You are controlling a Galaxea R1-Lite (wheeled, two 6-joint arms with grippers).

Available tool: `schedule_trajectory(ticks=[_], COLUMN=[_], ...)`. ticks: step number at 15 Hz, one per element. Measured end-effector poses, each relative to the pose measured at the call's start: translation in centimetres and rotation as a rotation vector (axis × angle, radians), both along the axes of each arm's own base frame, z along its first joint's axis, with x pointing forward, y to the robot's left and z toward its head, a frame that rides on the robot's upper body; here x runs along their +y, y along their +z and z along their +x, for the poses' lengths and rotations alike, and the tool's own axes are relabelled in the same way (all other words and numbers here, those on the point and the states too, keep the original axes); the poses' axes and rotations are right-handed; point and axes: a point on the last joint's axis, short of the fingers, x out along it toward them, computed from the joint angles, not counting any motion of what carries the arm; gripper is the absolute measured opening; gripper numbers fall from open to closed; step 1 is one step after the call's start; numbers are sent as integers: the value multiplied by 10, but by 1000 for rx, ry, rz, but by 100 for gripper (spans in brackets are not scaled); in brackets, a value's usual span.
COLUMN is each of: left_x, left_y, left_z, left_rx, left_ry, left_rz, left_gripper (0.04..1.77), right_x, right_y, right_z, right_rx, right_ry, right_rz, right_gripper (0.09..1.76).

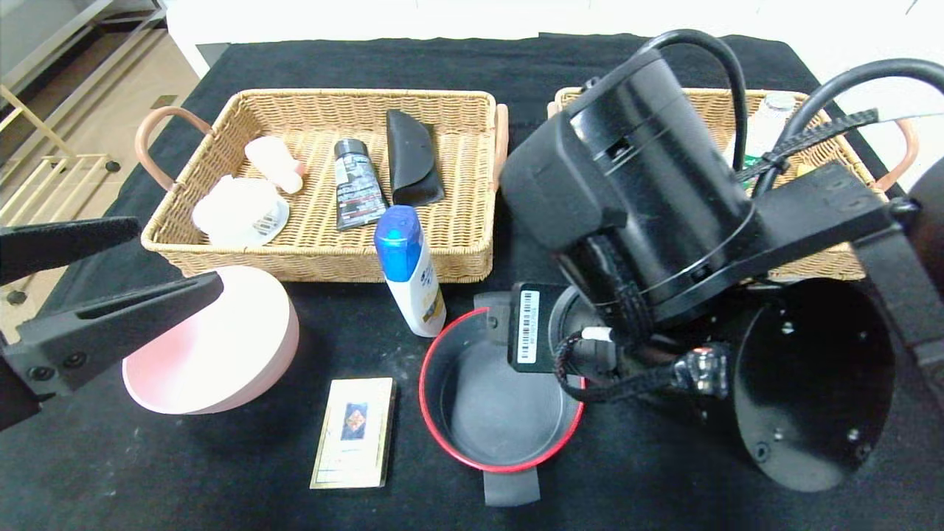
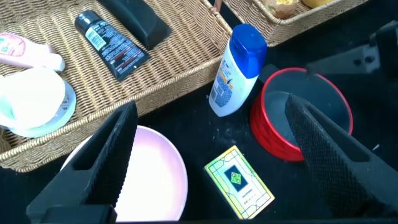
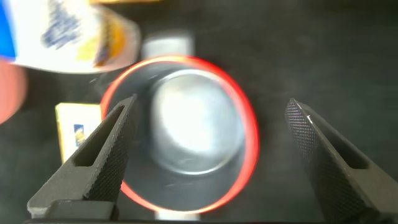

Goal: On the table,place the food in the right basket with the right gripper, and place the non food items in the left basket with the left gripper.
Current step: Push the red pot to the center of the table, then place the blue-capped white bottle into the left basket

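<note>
On the black table stand a pink bowl (image 1: 221, 354), a white bottle with a blue cap (image 1: 409, 269), a gold card box (image 1: 354, 431) and a red-rimmed black bowl (image 1: 494, 402). My left gripper (image 1: 181, 254) is open and empty above the pink bowl; in the left wrist view (image 2: 211, 155) the card box (image 2: 239, 182) lies between its fingers, well below. My right gripper (image 3: 208, 155) is open and empty straight above the red-rimmed bowl (image 3: 249, 137). In the head view the right arm hides its fingers.
The left basket (image 1: 457, 251) holds a white container (image 1: 240, 210), a pale pink bottle (image 1: 273, 164), a black tube (image 1: 356, 184) and a black case (image 1: 411, 156). The right basket (image 1: 708, 103), mostly behind my right arm, holds a clear bottle (image 1: 774, 110) and yellowish food (image 2: 283, 7).
</note>
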Motion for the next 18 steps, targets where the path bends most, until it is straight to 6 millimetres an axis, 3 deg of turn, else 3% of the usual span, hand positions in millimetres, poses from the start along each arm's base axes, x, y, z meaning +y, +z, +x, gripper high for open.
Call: schedule_trajectory(ticks=[5,9,14,18], left_x=[0,0,0,0], left_y=[-1,1,1,-4], left_z=[1,0,0,1], left_rx=[5,-3,-3,43], left_ry=[1,4,6,4], left_rz=[2,1,2,15], left_gripper=[172,172,172,172], right_x=[-45,-74,-107,-132], right_y=[3,1,-13,-19], right_z=[-1,-4,-7,-8], right_rx=[31,-46,-172,-256], right_ry=[-13,31,206,430], right_rz=[-20,-59,-163,-126], right_gripper=[170,170,170,170])
